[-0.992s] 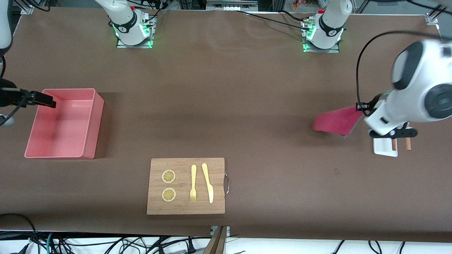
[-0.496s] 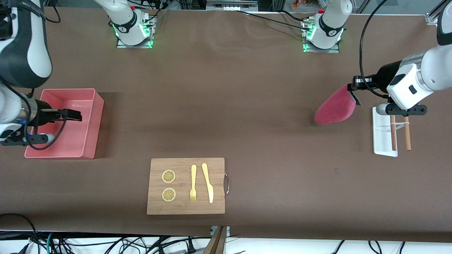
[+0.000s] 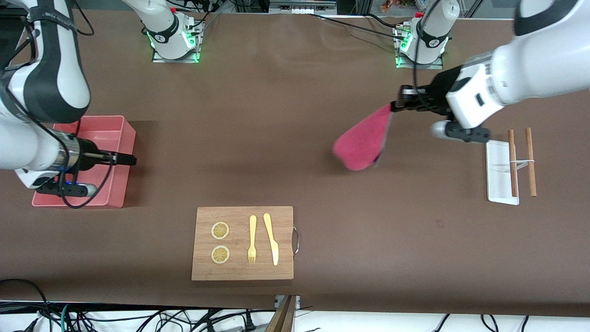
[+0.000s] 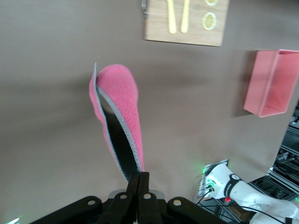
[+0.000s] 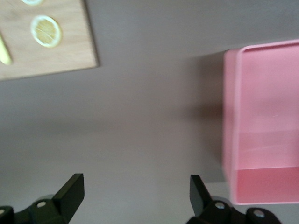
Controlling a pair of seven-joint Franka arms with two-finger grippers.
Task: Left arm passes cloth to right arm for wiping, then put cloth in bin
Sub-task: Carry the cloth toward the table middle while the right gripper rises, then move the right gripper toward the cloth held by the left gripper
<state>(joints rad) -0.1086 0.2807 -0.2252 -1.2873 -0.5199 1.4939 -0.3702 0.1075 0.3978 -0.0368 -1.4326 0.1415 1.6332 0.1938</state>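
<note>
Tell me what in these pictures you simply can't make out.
- Bin: in the front view the right arm covers much of its inside; in the right wrist view the edge cuts it off.
- Board: the right wrist view shows only a corner, cut by the edge.
- Cloth: held in the shut left gripper; the front view shows almost none of its grey reverse.
- Right gripper, open: its fingers are too dark and small in the front view.

cloth (image 3: pixel 362 140): crimson-pink, grey-edged, hanging folded in the air over mid-table | bin (image 3: pixel 120 138): pink tub, upright, at table's right-arm end
</note>
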